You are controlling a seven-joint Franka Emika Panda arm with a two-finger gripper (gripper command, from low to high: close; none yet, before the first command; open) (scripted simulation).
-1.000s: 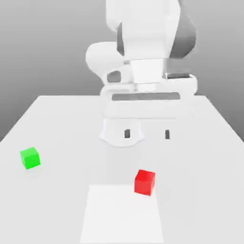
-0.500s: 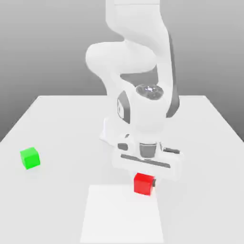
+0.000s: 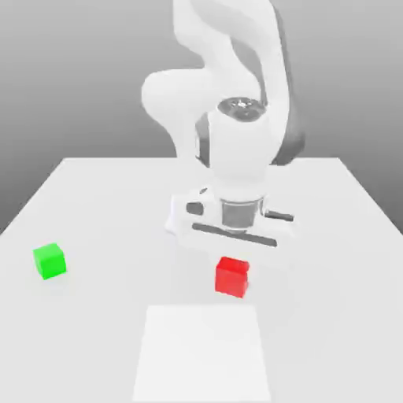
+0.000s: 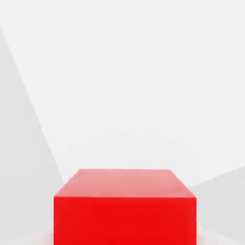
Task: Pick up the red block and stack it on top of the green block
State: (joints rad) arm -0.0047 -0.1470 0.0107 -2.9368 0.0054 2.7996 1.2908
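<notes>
The red block (image 3: 232,276) hangs just under the white hand, and my gripper (image 3: 234,261) is shut on it, a little above the white table (image 3: 330,260). In the hand view the red block (image 4: 124,210) sits close up between the jaws, with the table's surface beyond it. The green block (image 3: 49,260) rests on the table far off toward the exterior view's left, apart from the arm and the red block.
The robot's white base (image 3: 189,220) stands behind the hand at the table's middle. A paler square patch (image 3: 201,354) marks the table's near edge below the red block.
The hand came down over the red block, the jaws closed on it, and hand and block have since risen from the edge of the pale patch. The green block has not moved.
</notes>
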